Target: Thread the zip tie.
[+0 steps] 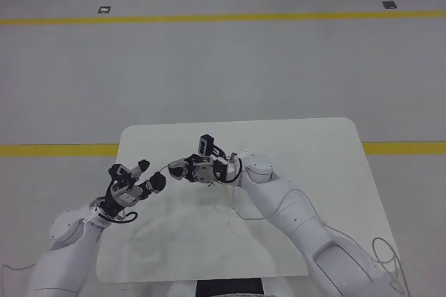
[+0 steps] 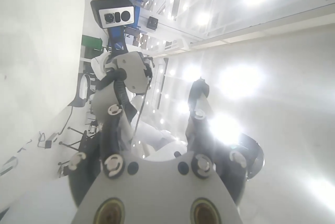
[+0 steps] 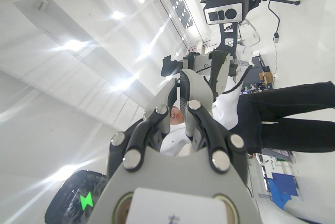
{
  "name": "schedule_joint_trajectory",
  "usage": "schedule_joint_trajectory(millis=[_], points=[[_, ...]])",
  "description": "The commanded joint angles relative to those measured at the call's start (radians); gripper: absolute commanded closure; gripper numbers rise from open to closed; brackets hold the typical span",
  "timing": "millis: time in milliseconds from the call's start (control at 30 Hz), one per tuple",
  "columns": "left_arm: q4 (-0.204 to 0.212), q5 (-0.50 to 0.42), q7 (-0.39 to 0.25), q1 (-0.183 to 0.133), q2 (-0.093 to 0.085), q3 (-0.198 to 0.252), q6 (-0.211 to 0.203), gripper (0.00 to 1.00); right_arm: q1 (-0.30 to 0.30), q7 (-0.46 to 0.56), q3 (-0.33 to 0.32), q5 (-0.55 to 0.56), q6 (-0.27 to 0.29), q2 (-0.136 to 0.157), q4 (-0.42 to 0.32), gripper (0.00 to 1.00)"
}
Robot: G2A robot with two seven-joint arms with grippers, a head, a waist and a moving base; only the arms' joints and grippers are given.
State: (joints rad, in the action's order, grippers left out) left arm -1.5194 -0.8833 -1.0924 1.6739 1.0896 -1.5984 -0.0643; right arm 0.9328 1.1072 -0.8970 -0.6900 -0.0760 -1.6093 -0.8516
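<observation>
Both arms hang above the white table point(image 1: 305, 148), tips facing each other a short way apart. My right gripper point(image 1: 175, 170) point(image 3: 180, 81) points toward the left arm with its fingers pressed close together. A thin zip tie point(image 1: 171, 165) shows faintly as a dark strand at its tip in the top view, and the fingers hide it in the right wrist view. My left gripper point(image 1: 152, 172) point(image 2: 157, 97) is open, fingers spread wide with nothing between them. The left wrist view looks straight at the right gripper point(image 2: 130, 73), and the right wrist view shows the left gripper point(image 3: 170, 65) beyond its own fingers.
The table's surface under and around the arms is bare white. Its left edge point(image 1: 121, 141) lies close to the left arm. Yellow floor lines point(image 1: 52, 150) run past the table on both sides.
</observation>
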Motion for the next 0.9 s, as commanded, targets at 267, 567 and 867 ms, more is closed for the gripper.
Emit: schedule_joint_trajectory(millis=[267, 567, 867], points=[[0.002, -0.006, -0.006, 0.0, -0.004, 0.003, 0.002, 0.65, -0.007, 0.002, 0.017, 0.042, 0.006, 0.004, -0.008, 1.0], [0.011, -0.005, -0.007, -0.002, -0.006, 0.011, 0.001, 0.67, -0.01, -0.002, 0.031, 0.078, 0.017, 0.007, -0.018, 1.0], [0.017, -0.001, 0.003, -0.005, -0.008, 0.021, 0.004, 0.73, -0.017, 0.001, 0.042, 0.119, 0.039, 0.011, -0.03, 1.0]])
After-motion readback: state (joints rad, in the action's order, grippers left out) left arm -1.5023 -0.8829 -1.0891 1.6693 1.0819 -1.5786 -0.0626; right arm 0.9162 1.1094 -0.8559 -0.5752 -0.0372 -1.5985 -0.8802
